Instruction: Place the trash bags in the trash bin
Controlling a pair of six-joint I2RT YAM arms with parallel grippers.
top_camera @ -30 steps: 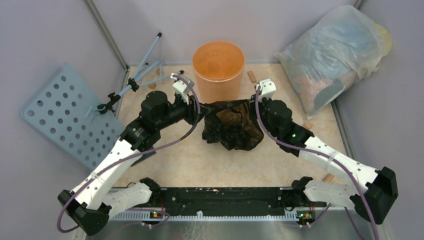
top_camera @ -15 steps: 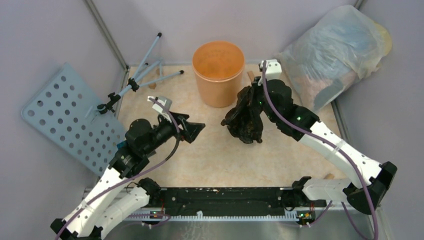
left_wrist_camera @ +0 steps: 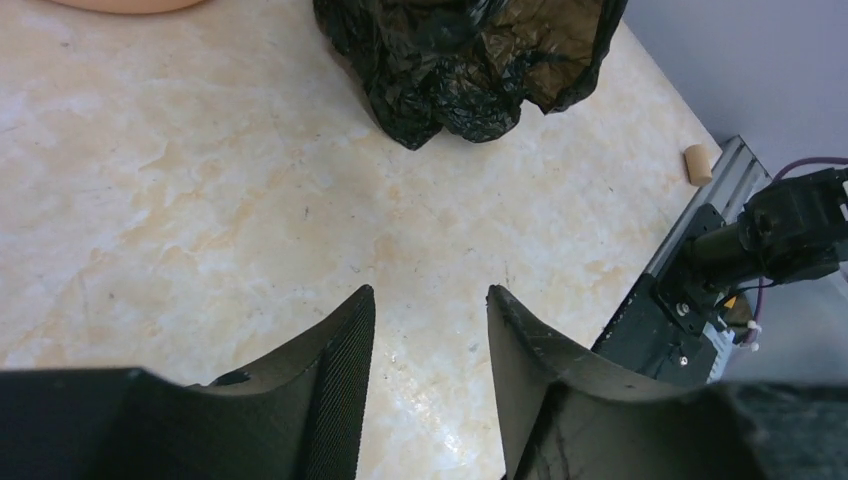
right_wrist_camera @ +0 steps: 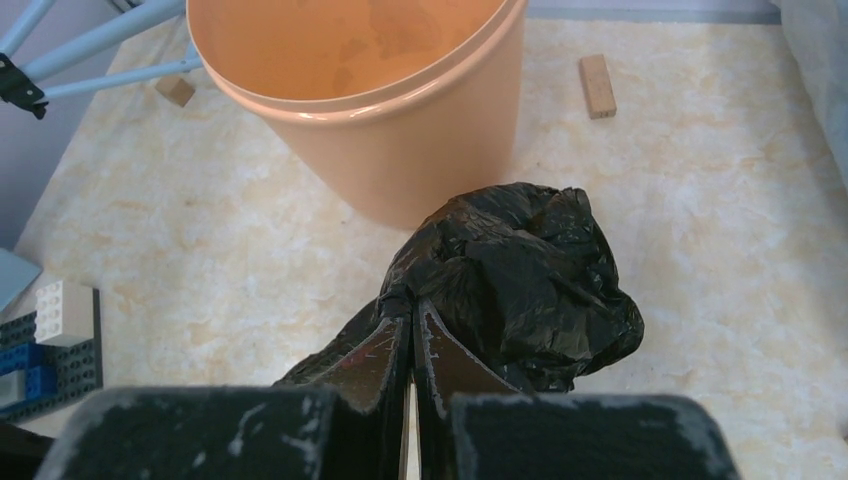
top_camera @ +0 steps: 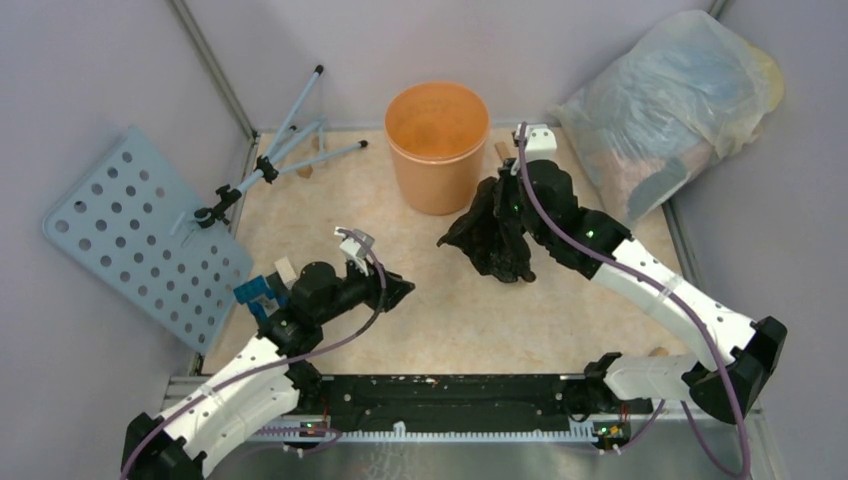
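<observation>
You're mid-carry: your right fingers (right_wrist_camera: 388, 362) are clamped on a fold of the black trash bag (top_camera: 497, 238), which hangs right of centre, just beside the orange bin (top_camera: 437, 186). Next, I'd judge, raise it above the rim, swing over the opening, release. Your left fingers (left_wrist_camera: 338, 372) stand apart, empty, lower left. Only the bin's wall blocks you; the stuffed translucent bag (top_camera: 665, 100), upper right, sits aside.

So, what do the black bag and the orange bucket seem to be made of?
Black bag: thin glossy plastic film, probably; it crinkles into sharp folds and shows brown where light passes through. Orange bucket: smooth moulded plastic, it seems; even colour, soft sheen on its rim.
</observation>
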